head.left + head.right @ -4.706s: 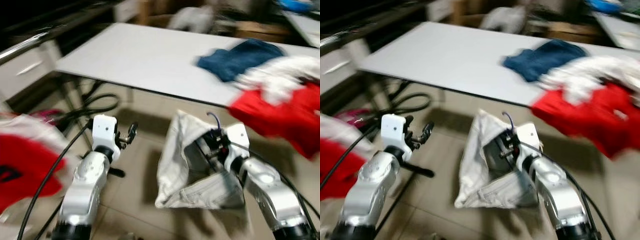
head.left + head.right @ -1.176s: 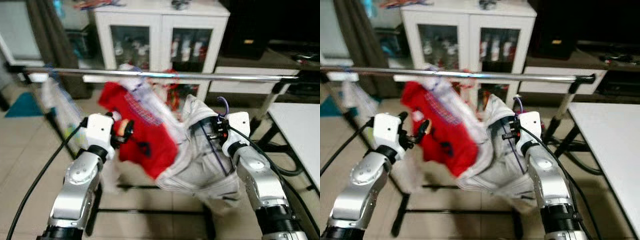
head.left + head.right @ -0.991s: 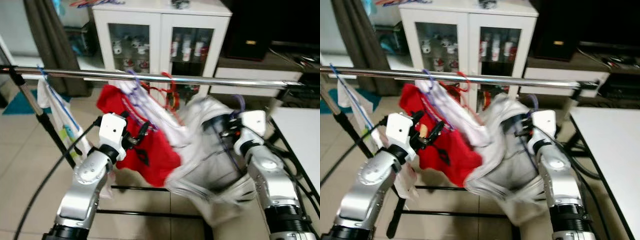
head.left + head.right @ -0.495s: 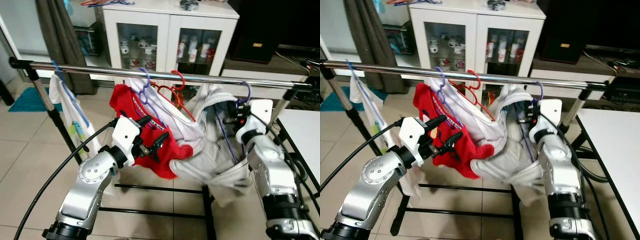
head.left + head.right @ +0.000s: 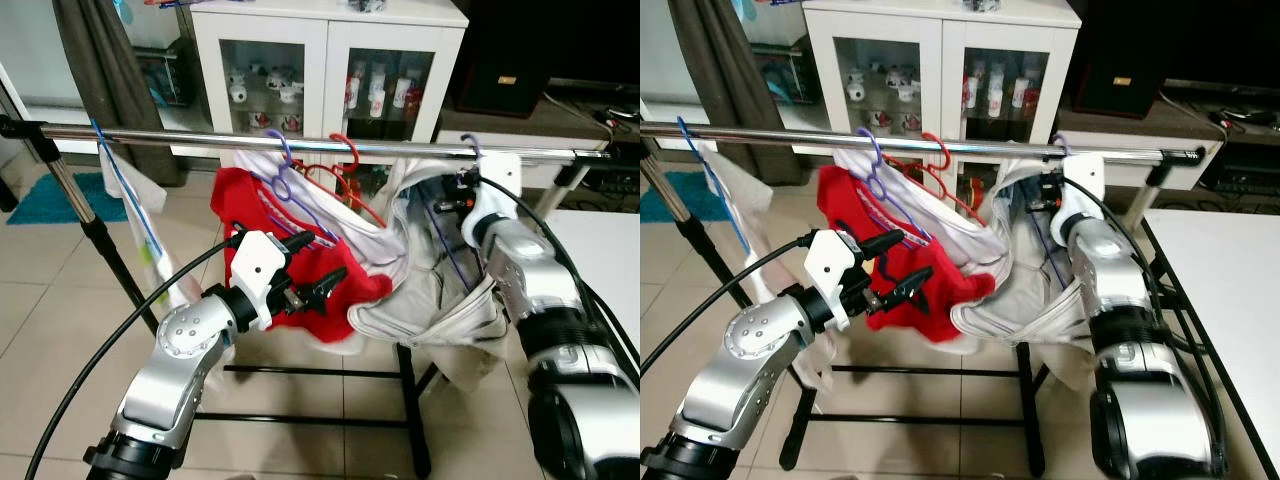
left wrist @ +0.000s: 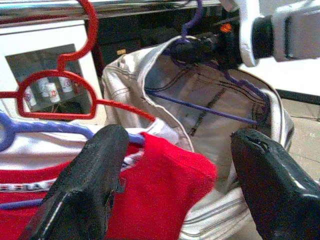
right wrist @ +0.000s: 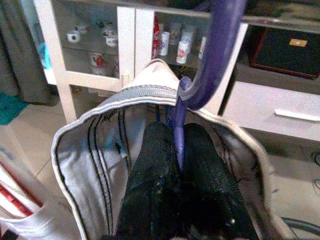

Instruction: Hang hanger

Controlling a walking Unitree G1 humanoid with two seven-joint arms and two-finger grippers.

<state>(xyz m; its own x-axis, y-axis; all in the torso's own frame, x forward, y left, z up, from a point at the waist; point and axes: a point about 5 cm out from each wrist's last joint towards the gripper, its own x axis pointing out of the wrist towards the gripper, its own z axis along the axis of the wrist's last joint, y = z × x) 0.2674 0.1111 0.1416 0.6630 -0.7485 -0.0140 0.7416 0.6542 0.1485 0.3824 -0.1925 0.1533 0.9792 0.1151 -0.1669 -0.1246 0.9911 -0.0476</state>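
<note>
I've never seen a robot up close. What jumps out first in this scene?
The red shirt hanging at the middle of the shiny clothes rail catches the eye first. Beside it, toward the robot's right, pale trousers droop from a purple hanger that the right tool clamps just under the rail. The left tool hovers open in front of the red shirt.

Purple hanger (image 7: pixel 192 87) pinched in black right gripper (image 7: pixel 179 150) fingers, pale grey-white jeans (image 5: pixel 445 310) with dark stitching, red T-shirt (image 5: pixel 300 275) with white lettering, red hanger (image 6: pixel 60 85), chrome rail (image 5: pixel 250 143), white cabinet (image 5: pixel 330 60), beige floor tiles (image 5: pixel 60 330), black left gripper (image 5: pixel 315 275)
</note>
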